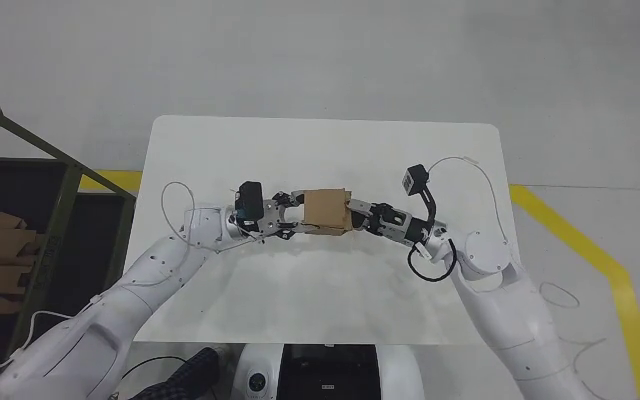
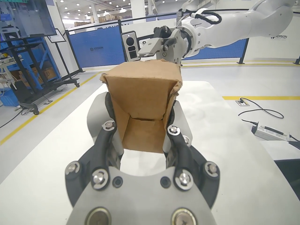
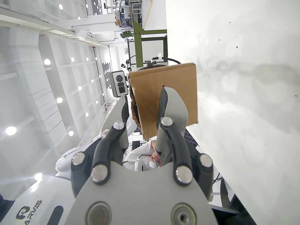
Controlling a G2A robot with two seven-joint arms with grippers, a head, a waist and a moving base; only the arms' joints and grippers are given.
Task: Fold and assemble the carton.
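A small brown carton [image 1: 326, 210] hangs above the middle of the white table [image 1: 320, 150], held from one end. My left gripper [image 1: 290, 215] is shut on the carton [image 2: 140, 87]; its fingers [image 2: 174, 118] press the two side walls at the open end, where an inner flap is folded down. My right gripper [image 1: 352, 216] is part open at the opposite end. One of its fingers [image 3: 171, 108] lies across the carton's outer face [image 3: 182, 87], the other sits at the ragged edge. The left wrist view shows the right gripper [image 2: 161, 47] behind the carton.
A dark bin [image 1: 40, 230] with flat cartons stands off the table's left side beside a green frame [image 3: 140, 36]. A power adapter with a cable [image 2: 269, 132] lies on the floor past the table's edge. A screen on a stand [image 2: 23, 12] is farther off.
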